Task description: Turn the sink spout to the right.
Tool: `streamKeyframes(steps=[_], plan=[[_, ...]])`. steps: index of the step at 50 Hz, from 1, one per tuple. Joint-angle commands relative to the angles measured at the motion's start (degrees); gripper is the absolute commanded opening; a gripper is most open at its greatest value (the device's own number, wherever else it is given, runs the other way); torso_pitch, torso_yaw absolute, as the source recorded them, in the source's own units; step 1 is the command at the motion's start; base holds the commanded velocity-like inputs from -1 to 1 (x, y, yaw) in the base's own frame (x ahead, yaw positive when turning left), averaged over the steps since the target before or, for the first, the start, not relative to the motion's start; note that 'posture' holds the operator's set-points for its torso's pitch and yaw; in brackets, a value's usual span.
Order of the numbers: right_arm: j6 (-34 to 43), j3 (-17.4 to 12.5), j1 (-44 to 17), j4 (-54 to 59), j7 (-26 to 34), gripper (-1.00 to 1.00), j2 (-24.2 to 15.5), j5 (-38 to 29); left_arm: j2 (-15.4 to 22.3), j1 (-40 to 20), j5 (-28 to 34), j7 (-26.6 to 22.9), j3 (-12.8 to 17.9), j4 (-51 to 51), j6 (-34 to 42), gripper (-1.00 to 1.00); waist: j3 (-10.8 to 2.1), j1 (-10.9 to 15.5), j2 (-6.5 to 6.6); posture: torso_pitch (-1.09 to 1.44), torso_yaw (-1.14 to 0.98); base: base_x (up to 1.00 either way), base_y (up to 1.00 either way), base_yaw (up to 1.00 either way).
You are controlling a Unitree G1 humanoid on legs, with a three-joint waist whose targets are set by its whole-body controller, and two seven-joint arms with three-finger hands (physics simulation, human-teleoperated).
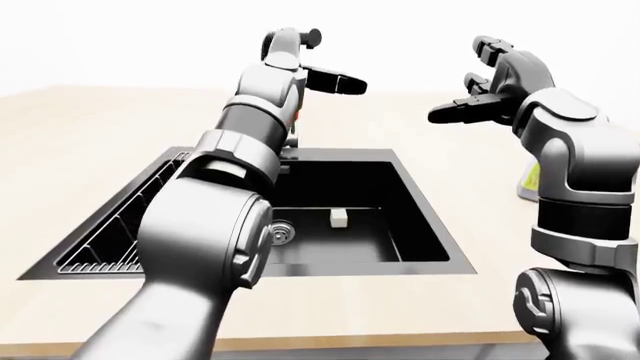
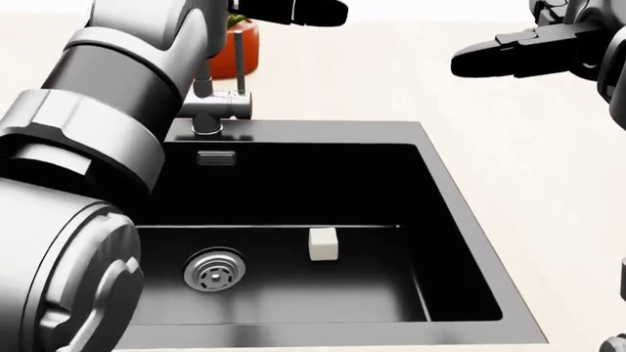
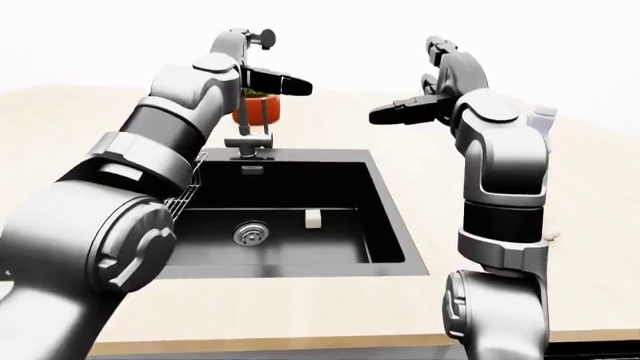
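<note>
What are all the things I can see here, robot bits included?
Sink: one, black, sunk into the counter.
Faucet: one, metal, at the sink's top edge, partly behind the left arm.
Drain: one, silver, on the sink floor.
Small block: one, white, beside the drain.
Rack: one, black wire, left of the basin.
Pot: one, orange-red, behind the faucet.
Counter: one, pale wood.
Bottle: one, yellow-green, mostly hidden by the right arm.
Left hand: one, black fingers, above the faucet.
Right hand: one, open, raised.
</note>
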Motion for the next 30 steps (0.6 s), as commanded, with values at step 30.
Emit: streamKeyframes(steps=[30], plan=[[-1.3, -0.8, -1.1, -2.8, -0.3, 1.00, -0.9, 0.3, -2.3, -2.6, -0.3, 0.8, -0.8, -3.0, -1.3, 1.00, -0.91, 0.1, -0.59, -0.36, 0.00, 0.00, 0.00, 0.00]])
